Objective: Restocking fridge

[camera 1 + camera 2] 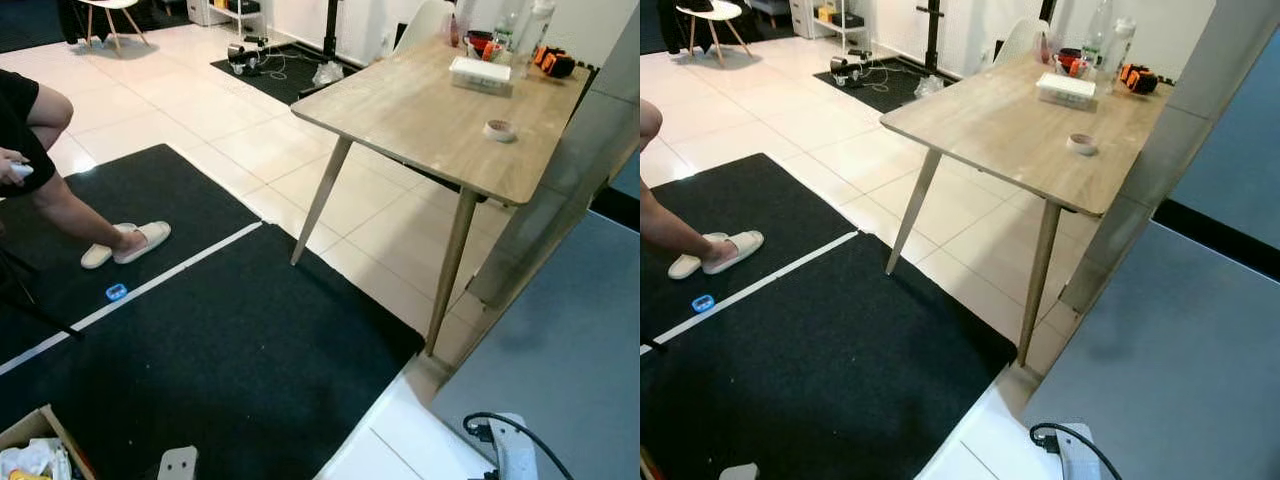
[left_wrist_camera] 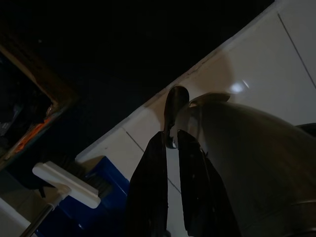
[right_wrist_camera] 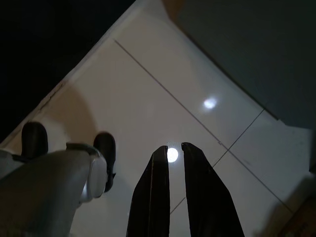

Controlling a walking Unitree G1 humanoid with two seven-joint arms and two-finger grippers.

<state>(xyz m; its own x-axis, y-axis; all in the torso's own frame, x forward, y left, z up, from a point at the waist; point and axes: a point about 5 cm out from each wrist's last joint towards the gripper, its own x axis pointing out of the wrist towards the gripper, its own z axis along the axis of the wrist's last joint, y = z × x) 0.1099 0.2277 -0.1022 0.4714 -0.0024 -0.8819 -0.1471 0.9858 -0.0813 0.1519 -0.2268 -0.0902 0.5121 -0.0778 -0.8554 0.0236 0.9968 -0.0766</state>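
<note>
The grey fridge (image 1: pixel 565 350) stands at my right, its tall side rising past the table. A cardboard box (image 1: pixel 38 445) with packaged goods lies on the black mat at the lower left, and its corner (image 2: pixel 34 108) looks dim in the left wrist view. My left gripper (image 2: pixel 170 140) hangs over the white tiles beside my own leg, fingers slightly apart and holding nothing. My right gripper (image 3: pixel 174 148) hangs over the tiles near my foot (image 3: pixel 104 153), also slightly open and holding nothing.
A wooden table (image 1: pixel 420 110) with a tape roll (image 1: pixel 498 130), a white box and bottles stands ahead. A seated person's leg and slippers (image 1: pixel 128 243) are at the left on the black mat (image 1: pixel 220 350). My right arm with its cable (image 1: pixel 510 450) is by the fridge.
</note>
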